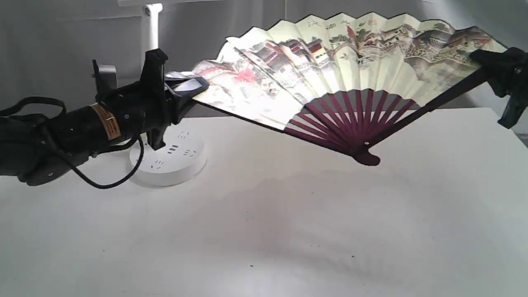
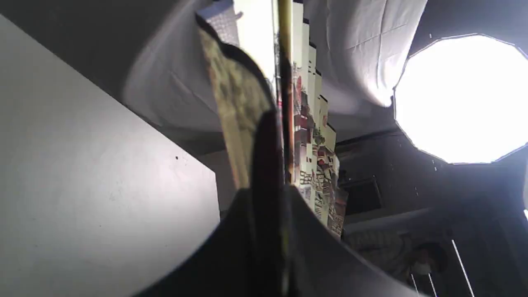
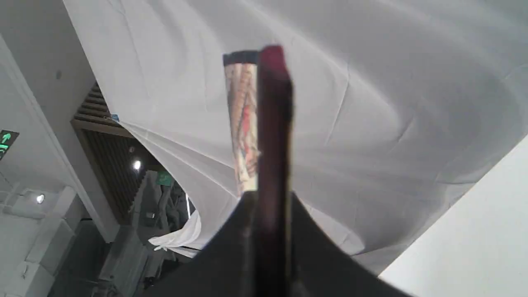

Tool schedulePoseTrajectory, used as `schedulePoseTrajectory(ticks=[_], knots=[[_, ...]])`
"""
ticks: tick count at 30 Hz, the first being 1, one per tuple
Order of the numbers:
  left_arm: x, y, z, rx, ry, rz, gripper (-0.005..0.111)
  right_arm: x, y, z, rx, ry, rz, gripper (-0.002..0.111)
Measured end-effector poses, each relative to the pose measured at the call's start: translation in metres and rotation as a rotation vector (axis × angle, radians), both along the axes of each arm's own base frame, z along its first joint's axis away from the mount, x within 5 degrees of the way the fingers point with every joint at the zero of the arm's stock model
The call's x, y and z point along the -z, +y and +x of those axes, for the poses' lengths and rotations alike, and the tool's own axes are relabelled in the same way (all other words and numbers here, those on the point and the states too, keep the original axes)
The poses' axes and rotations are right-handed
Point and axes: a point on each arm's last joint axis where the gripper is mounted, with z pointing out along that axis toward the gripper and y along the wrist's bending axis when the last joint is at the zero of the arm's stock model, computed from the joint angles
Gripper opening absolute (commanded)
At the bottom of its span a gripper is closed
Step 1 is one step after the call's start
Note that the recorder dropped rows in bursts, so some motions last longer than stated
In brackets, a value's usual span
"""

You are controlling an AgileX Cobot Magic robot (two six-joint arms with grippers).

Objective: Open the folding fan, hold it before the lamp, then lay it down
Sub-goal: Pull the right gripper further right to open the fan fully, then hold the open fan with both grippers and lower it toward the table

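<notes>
Folding fan (image 1: 354,70) has a matt, pleated paper leaf and smooth maroon wooden ribs (image 1: 350,119). The lamp (image 1: 169,163) is smooth white plastic. Matt white tabletop (image 1: 288,231) beneath the fan; creased cloth (image 3: 371,103) behind.

I see a white table (image 1: 288,231) filling the lower part of the frame, matte, with a few small dark specks. The lamp (image 1: 175,163) stands on it at centre left. Its round base shows socket slots, and its post rises toward the upper left.
</notes>
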Motion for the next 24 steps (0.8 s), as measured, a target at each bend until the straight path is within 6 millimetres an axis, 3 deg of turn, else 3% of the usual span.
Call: schedulePoseTrajectory(ticks=[10, 18, 24], knots=[[0.0, -0.002, -0.001, 0.006, 0.0, -0.001, 0.0, 0.001, -0.013, -0.006, 0.001, -0.003, -0.004, 0.0], [0.0, -0.002, -0.001, 0.008, 0.0, 0.0, 0.0, 0.018, -0.013, -0.017, 0.045, 0.048, 0.061, 0.0], [0.0, -0.002, -0.001, 0.007, 0.001, 0.002, 0.0, 0.019, -0.015, -0.018, 0.064, 0.046, 0.068, 0.0]])
